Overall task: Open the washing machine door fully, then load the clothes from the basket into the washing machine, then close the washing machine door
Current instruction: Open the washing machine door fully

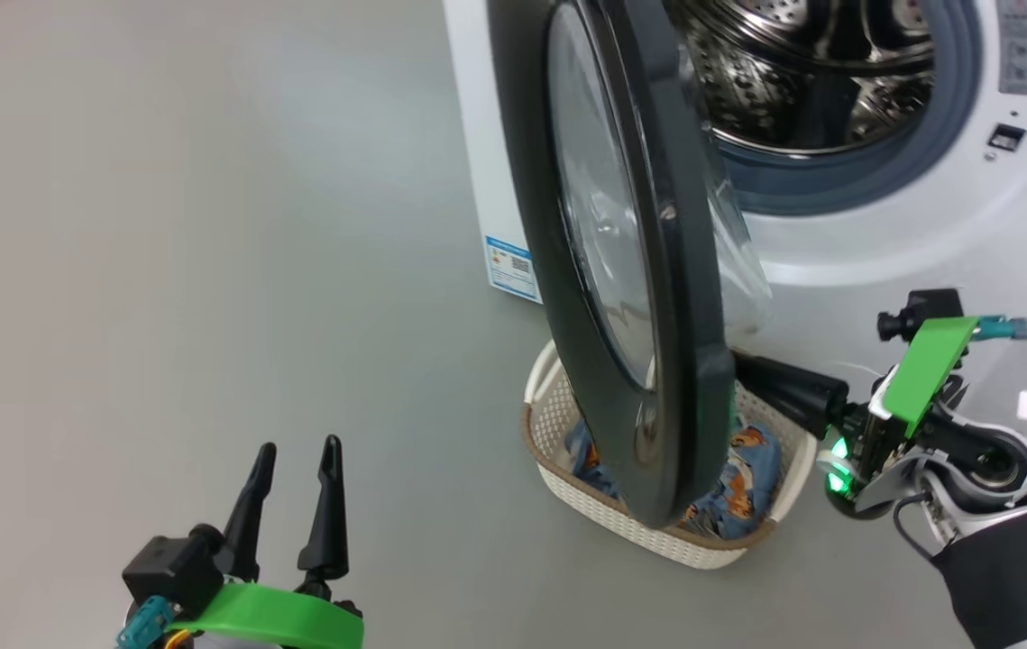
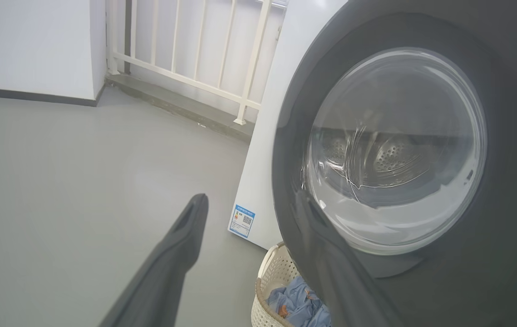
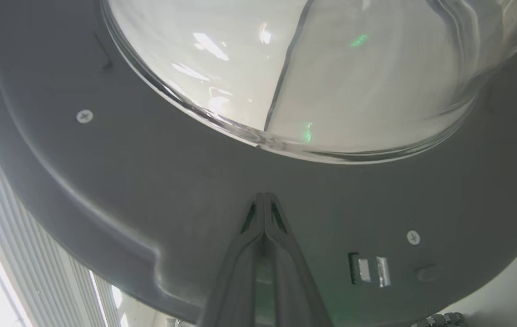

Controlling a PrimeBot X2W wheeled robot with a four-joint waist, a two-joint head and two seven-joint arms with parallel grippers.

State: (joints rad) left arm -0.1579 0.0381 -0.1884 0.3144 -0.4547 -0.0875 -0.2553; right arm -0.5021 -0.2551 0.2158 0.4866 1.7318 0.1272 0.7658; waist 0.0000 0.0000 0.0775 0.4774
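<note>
Black washing machine door (image 1: 621, 261) ajar, closed right gripper (image 3: 264, 197) against it

A smooth grey floor (image 2: 58, 181) meets a white wall (image 2: 27, 41) and a cream railing (image 2: 185, 77) on a low ledge (image 2: 172, 102).

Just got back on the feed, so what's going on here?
The right gripper, fingers shut together, has its tips at the grey inner face of the washing machine door, which stands partly open. The left gripper is open, holding nothing, off to the left. The clothes lie in the basket on the floor below the door.
</note>
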